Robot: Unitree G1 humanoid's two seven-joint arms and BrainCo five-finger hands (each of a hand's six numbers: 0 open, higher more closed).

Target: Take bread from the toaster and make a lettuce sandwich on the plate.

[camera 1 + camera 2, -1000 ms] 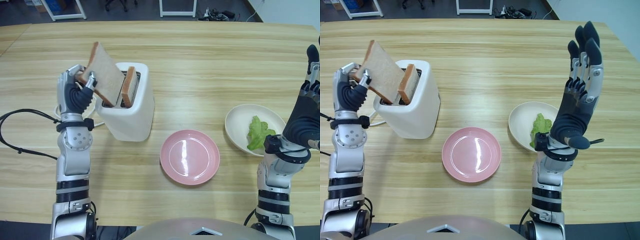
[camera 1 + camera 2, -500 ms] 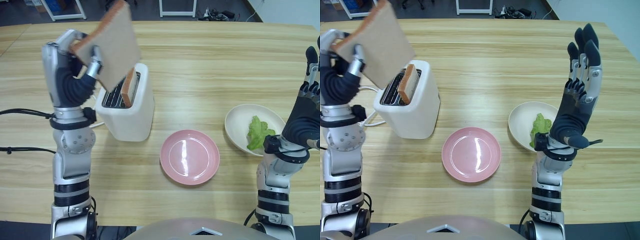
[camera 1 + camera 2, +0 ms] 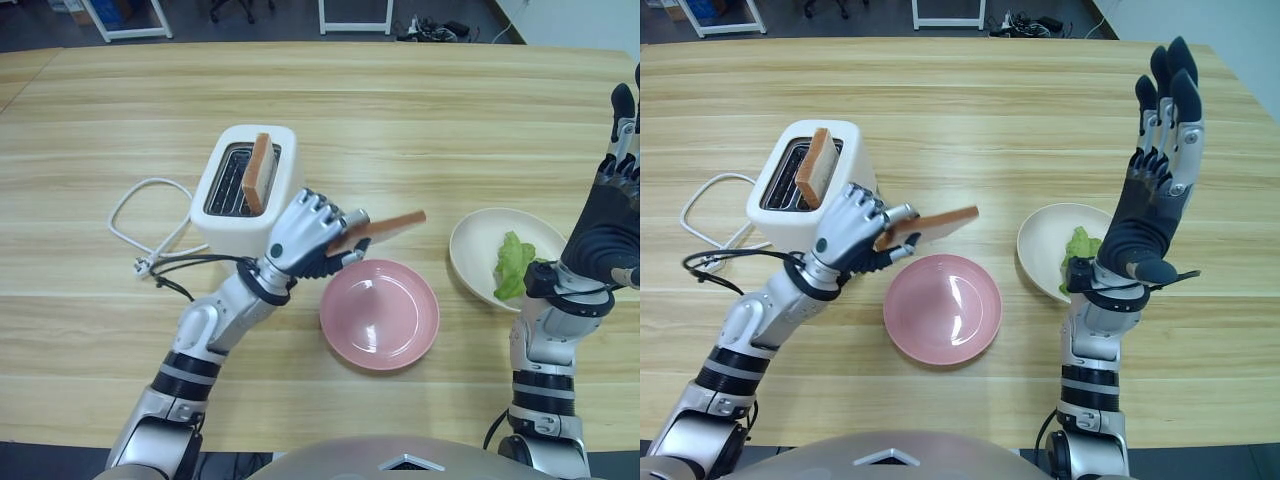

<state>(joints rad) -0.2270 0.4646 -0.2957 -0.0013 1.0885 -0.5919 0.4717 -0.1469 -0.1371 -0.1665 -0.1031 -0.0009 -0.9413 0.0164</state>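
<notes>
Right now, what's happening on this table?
The left hand holds a bread slice steeply tilted at the far edge of the pink plate, not yet set down. A second slice stands in the toaster behind it. The right hand is raised, open and empty, next to the bowl of lettuce.

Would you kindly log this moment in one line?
left hand: holds bread slice near pink plate | right hand: open, raised | toaster: other slice inside

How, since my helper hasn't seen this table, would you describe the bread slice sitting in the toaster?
On the wooden table's left half stands a white toaster. The slice stands upright in its right-hand slot, unlike the other slice, held steeply tilted in the left hand near the pink plate.
</notes>
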